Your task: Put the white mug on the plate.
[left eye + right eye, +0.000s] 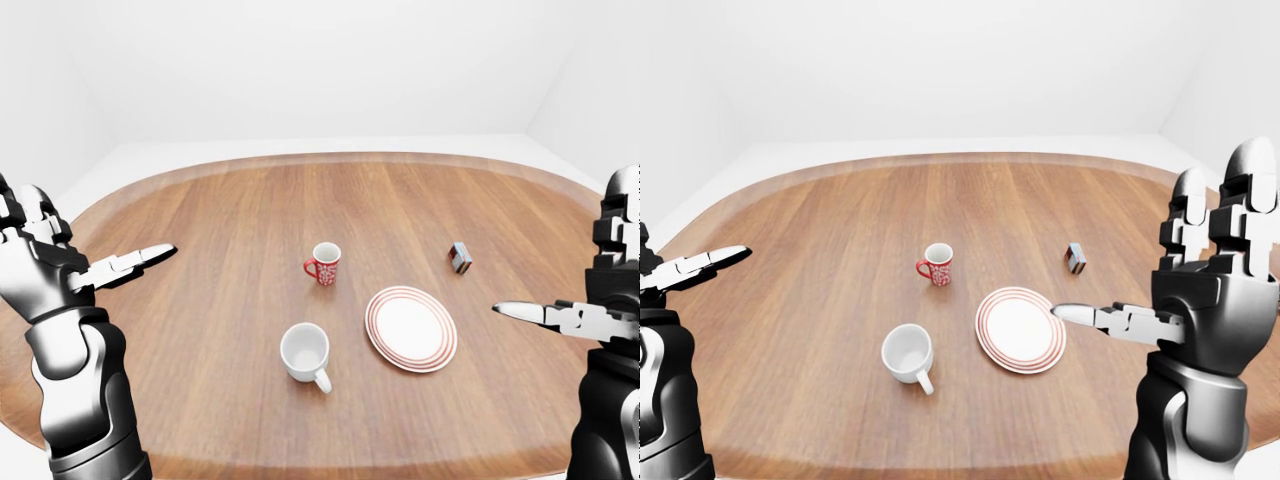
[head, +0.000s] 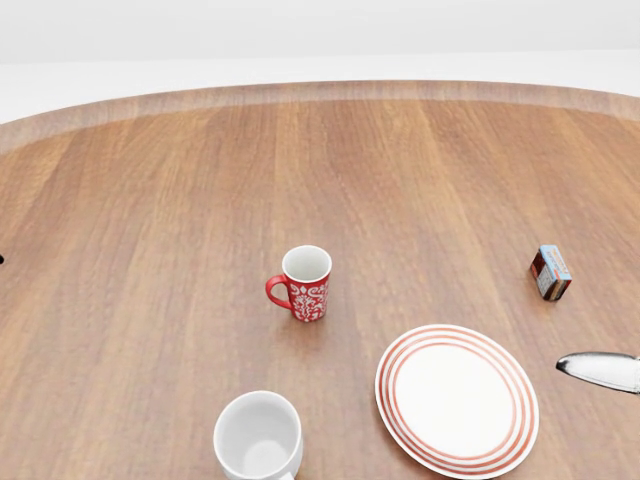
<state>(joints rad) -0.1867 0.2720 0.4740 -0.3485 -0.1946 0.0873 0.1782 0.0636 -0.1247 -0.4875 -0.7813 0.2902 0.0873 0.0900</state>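
L hand [image 1: 40, 262] raised, fingers spread; R hand [image 1: 1205, 285] same; white mug [image 1: 305, 352] beside plate [image 1: 411, 328].

Oval wooden table [image 1: 250, 230], plain white walls [image 1: 300, 70]

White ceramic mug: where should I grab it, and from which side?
Grip the white ceramic mug around its body, probably with the open right hand coming from the view's right. It stands upright, and its handle points toward the view's bottom right, leaving the walls free.

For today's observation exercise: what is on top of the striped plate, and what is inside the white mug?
Nothing lies on the plate; its white centre is bare. The white mug stands upright beside it, apart, and looks empty. What lies under either is hidden.
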